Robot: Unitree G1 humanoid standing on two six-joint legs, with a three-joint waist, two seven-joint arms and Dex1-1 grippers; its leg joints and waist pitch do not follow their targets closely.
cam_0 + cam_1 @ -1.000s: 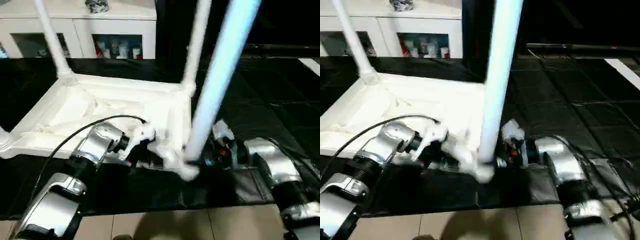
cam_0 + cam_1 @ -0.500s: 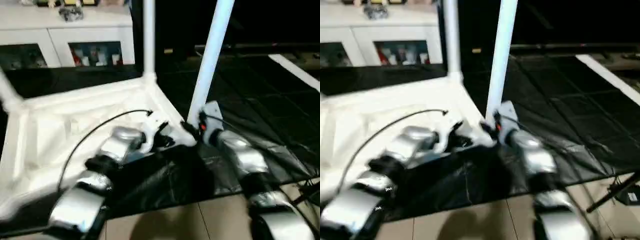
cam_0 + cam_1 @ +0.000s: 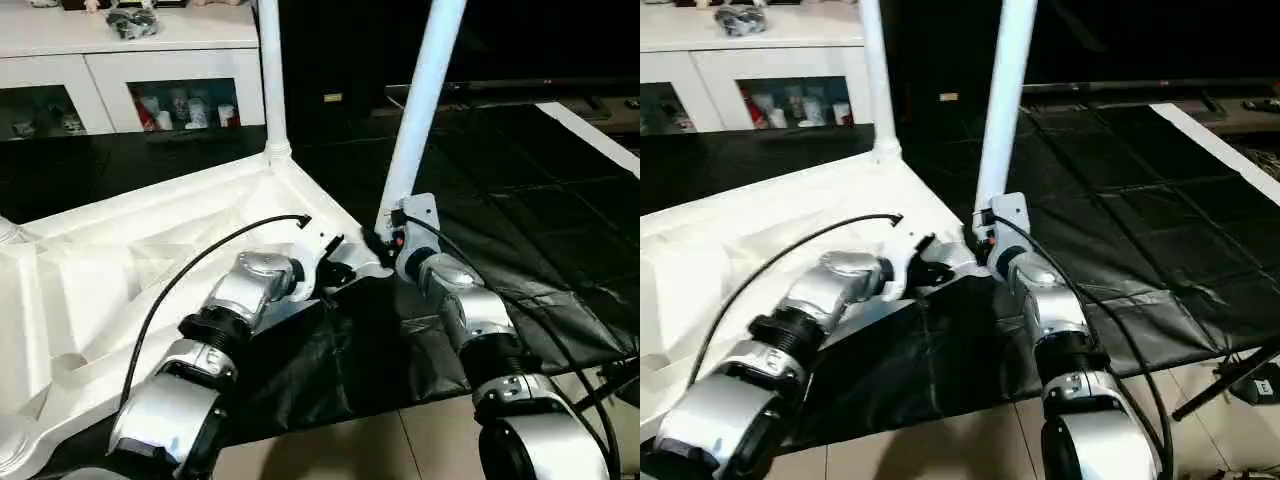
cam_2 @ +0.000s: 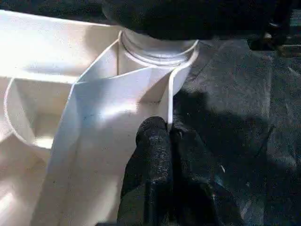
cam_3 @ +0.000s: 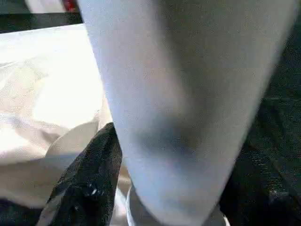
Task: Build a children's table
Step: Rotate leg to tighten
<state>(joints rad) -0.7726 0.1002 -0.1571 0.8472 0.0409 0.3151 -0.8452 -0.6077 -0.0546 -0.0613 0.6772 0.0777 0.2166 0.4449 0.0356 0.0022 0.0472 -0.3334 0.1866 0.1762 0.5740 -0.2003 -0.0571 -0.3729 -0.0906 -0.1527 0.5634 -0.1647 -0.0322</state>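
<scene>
The children's table top (image 3: 120, 260) lies upside down on a black mat, ribbed side up. Three white legs stand in its sockets: two at the far corners (image 3: 270, 80) and one at the near corner (image 3: 420, 110). My left gripper (image 3: 345, 268) is shut on the thin rim wall just beside the near corner's socket (image 4: 157, 47); in the left wrist view the wall runs in between the closed fingers (image 4: 153, 141). My right gripper (image 3: 385, 240) is at the base of the near leg (image 5: 183, 94), reaching in from the right, and the leg hides how it stands.
A white glass-door cabinet (image 3: 130, 80) stands behind the table top. The black mat (image 3: 520, 200) spreads to the right, with a white strip (image 3: 590, 130) along its far right edge. Tiled floor (image 3: 380, 440) lies in front, and a black stand's legs (image 3: 1240, 380) reach in at the right.
The table top has turned on the mat, and the camera moved a little. Both grippers stay at the same near corner, left on the rim and right at the leg's base.
</scene>
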